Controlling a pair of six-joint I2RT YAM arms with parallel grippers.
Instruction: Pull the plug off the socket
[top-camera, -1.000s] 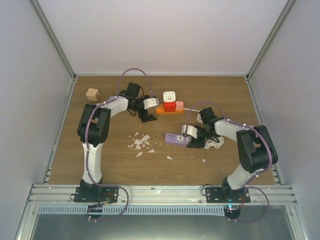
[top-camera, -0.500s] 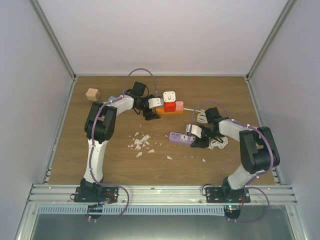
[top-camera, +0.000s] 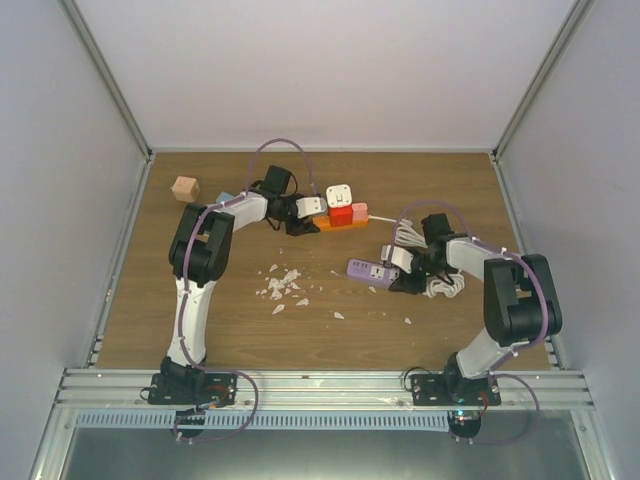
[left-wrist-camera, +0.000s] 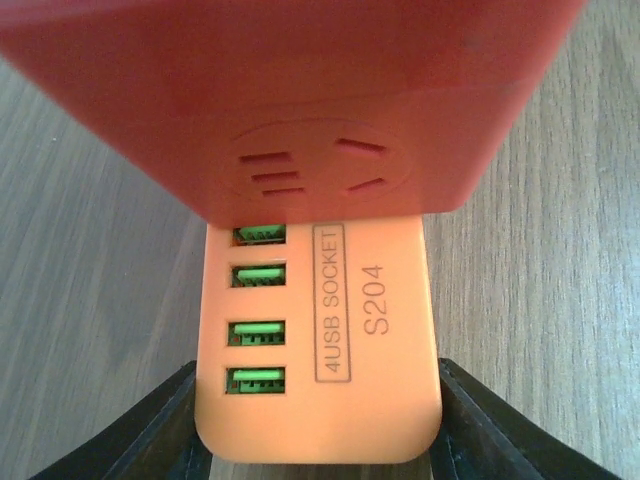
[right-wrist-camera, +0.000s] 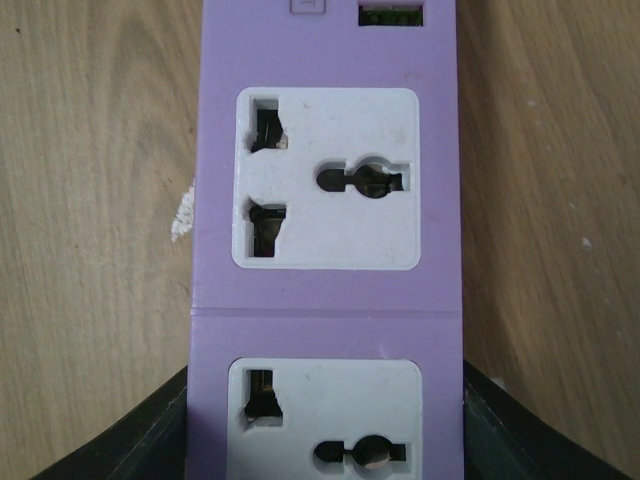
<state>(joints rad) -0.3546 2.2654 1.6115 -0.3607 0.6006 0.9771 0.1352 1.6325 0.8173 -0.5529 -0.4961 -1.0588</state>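
Notably smooth, rnd-cornered plastic socket (left-wrist-camera: 385, 395)

Left wrist cam is mostly a blurry red block (left-wrist-camera: 300, 90) hiding the far end of the socket (left-wrist-camera: 320, 340), and the top edge chops it off. The left gripper (left-wrist-camera: 315, 367) shows only as dark wedges cropped at the bottom corners. Same deal on the right wrist: the purple strip (right-wrist-camera: 325, 300) runs out of frame at both ends, and the right gripper (right-wrist-camera: 327, 368) barely peeks in. From overhead, the white crumbs (top-camera: 283, 285) are too tiny to identify.

The small white squarish plug (top-camera: 340, 194) stands on the short orange power strip (top-camera: 328, 224); the long purple power strip (top-camera: 366, 269) lies lower right.
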